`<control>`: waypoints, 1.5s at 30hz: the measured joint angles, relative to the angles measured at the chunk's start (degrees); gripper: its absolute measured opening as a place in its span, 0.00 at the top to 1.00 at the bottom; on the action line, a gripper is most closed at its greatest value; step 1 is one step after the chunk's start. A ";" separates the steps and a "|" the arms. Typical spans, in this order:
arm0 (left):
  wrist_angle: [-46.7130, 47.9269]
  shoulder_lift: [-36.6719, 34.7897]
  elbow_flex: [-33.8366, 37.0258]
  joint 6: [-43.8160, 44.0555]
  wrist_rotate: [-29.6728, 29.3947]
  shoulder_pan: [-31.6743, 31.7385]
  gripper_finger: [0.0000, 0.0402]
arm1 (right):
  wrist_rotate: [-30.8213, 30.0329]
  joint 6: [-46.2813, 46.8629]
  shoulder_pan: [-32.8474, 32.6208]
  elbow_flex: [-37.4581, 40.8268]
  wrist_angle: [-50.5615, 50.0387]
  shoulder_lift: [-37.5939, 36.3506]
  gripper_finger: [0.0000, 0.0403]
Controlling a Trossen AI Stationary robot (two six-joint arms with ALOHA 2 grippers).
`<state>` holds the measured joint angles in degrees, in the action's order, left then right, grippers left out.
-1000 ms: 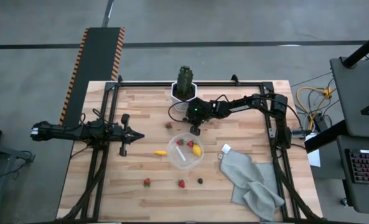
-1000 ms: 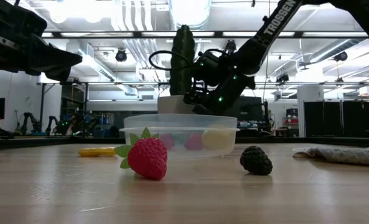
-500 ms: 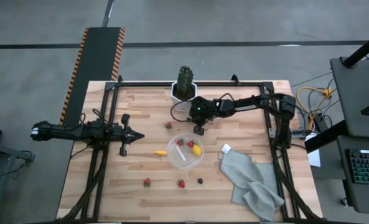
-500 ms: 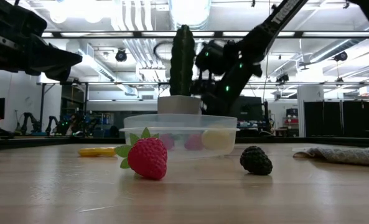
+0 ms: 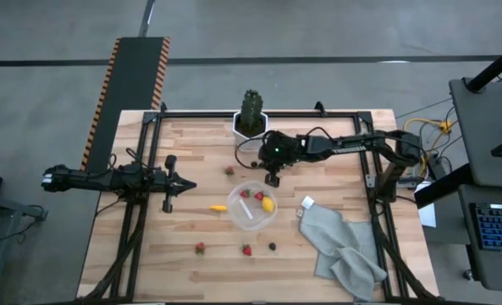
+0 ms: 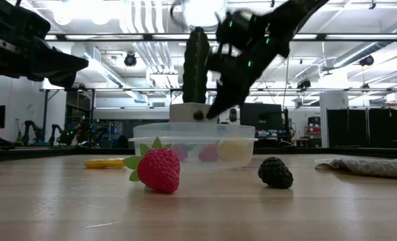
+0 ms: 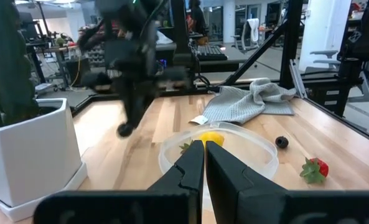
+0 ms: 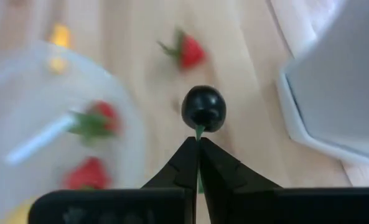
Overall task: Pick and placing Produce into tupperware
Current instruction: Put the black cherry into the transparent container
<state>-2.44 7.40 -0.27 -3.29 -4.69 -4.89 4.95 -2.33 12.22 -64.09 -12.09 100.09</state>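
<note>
My right gripper [image 5: 272, 178] [image 6: 210, 112] hangs just beyond the far rim of the tupperware [image 5: 252, 204] [image 6: 193, 144], shut on a dark berry [image 8: 204, 109] [image 6: 198, 115]. The round clear tupperware holds a yellow lemon [image 5: 268, 204] and two strawberries [image 5: 258, 196]. On the table lie more strawberries [image 5: 229, 170] [image 5: 200, 248] [image 5: 246, 250], another dark berry [image 5: 273, 246] and a yellow-orange piece [image 5: 218, 207]. My left gripper [image 5: 181, 185] [image 7: 204, 155] waits, shut, over the table's left side. My right gripper pinches the berry's short green stem [image 8: 199, 129] between the very ends of its two fingers [image 8: 187, 149]. It comes from above, slanting down. The berry sticks out beyond the fingertips, lifted clear of the table clearly higher than the tupperware's rim.
A tall green cactus in a white hexagonal pot [image 5: 251, 123] stands close behind the right gripper at the far edge. A grey cloth [image 5: 339, 246] lies crumpled at the near right. A dark frame [image 5: 153, 161] borders the wooden table top.
The right arm has risen from low behind the tupperware and tipped, shifting slightly toward the table's right. The dark berry now hangs at its fingertips, lifted clear above the table. The left arm has kept still.
</note>
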 joint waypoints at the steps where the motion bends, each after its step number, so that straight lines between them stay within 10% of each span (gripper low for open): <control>1: -0.06 -0.03 0.00 0.00 -0.02 0.00 1.00 | 0.02 0.20 -1.07 -0.03 0.15 -0.73 0.98; 45: -0.08 0.02 0.00 -0.09 -0.04 0.00 1.00 | -0.50 6.31 -11.09 0.04 -2.42 4.00 0.98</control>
<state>-2.52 7.42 -0.27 -3.38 -4.74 -4.89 4.45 3.98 1.13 -64.05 -14.50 104.09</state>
